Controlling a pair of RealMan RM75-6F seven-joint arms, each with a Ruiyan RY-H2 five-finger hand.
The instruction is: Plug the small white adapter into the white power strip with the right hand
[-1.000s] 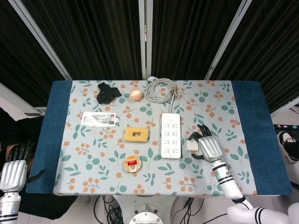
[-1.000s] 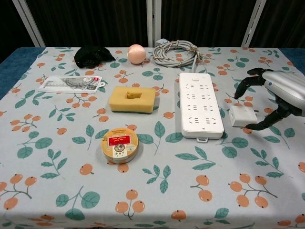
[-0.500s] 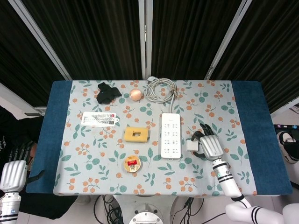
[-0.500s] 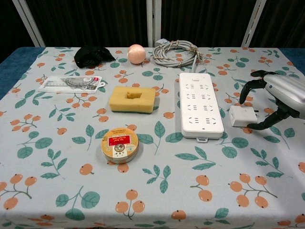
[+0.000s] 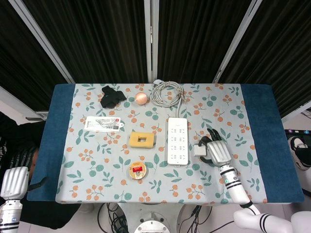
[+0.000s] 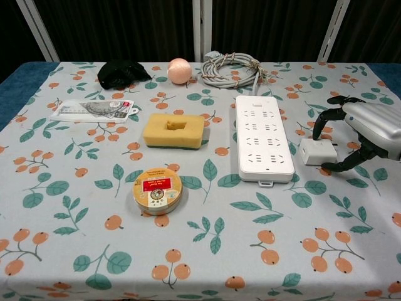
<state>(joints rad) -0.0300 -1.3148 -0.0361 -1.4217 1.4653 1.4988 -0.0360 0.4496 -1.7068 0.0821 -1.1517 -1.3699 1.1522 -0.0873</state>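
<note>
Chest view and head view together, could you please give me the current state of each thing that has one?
small white adapter: unplugged, lying on the table right of the strip.
white power strip: flat, sockets empty.
grey cable: coiled.
round tin: lid on.
right hand: fingers spread around the adapter.
left hand: off the table, holding nothing.

A floral tablecloth (image 6: 75, 251) printed with green leaves and orange berries covers the table, with a blue cloth (image 5: 52, 141) showing at both ends. Along the far edge lie a crumpled black item (image 6: 120, 72), a peach-coloured ball (image 6: 180, 70) and a coiled grey cable (image 6: 232, 69), the ball sitting between the other two. Nearer, on the left, a flat packaged card (image 6: 94, 110) rests on the cloth. A yellow sponge (image 6: 174, 130) with a square hollow in its top sits near the middle. In front of it lies a round tin (image 6: 157, 190) bearing a red label. Dark curtains (image 5: 107, 39) hang behind the table.
</note>
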